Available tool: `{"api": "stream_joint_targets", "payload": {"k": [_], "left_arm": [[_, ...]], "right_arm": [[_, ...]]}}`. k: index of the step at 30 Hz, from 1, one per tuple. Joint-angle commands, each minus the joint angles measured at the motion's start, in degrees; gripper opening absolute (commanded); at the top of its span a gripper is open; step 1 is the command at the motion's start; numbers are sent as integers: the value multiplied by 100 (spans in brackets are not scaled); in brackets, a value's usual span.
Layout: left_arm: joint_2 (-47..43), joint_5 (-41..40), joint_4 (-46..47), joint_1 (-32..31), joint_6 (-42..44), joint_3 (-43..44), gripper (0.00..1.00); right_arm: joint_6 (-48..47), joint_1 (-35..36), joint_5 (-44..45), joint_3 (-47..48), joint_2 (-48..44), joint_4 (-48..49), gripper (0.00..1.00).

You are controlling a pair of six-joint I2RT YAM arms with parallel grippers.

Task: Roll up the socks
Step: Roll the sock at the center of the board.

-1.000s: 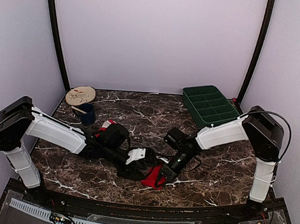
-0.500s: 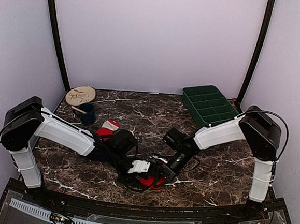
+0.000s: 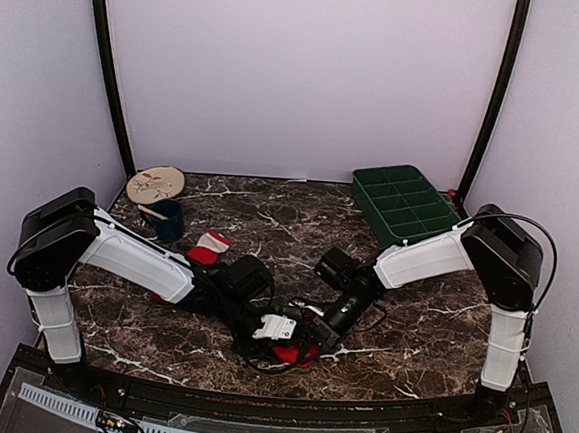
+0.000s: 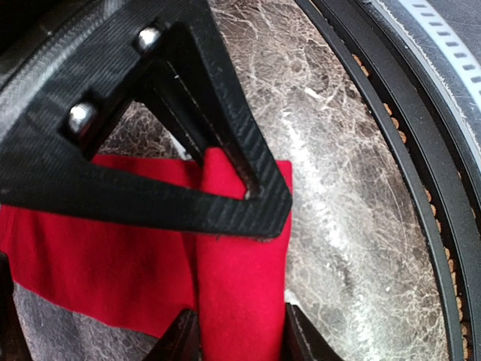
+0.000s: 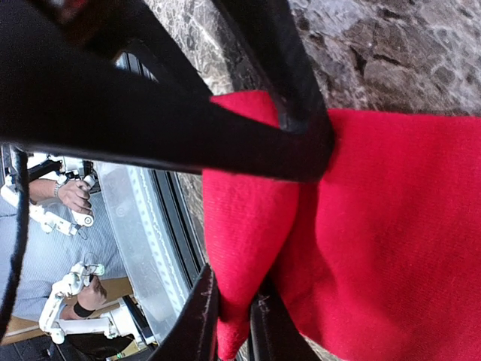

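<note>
Here we see left gripper [image 4: 239,340] closing on a fold of the plain red fabric sock [image 4: 113,256] and right gripper pinching another.

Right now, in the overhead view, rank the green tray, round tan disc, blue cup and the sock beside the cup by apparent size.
1. green tray
2. round tan disc
3. blue cup and sock: about alike, so not ranked apart.

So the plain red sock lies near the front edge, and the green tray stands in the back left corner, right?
No. The green tray stands in the back right corner, as the top external view shows. The plain red sock does lie near the front edge.
</note>
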Motion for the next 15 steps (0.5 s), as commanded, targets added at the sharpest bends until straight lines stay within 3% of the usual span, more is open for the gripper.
{"api": "stream_joint_targets", "payload": {"k": [1,9,15], "left_arm": [[103,-179,-97,-52,186,151,38],[280,5,-416,-61,290,414,24],[307,114,-878,-61,539,571,16]], "right_arm": [[-29,-3,-135,51,46,-101,11],[-139,-5,-61,79,65,-288,12],[-40,-7,350,94,-131,-359,28]]}}
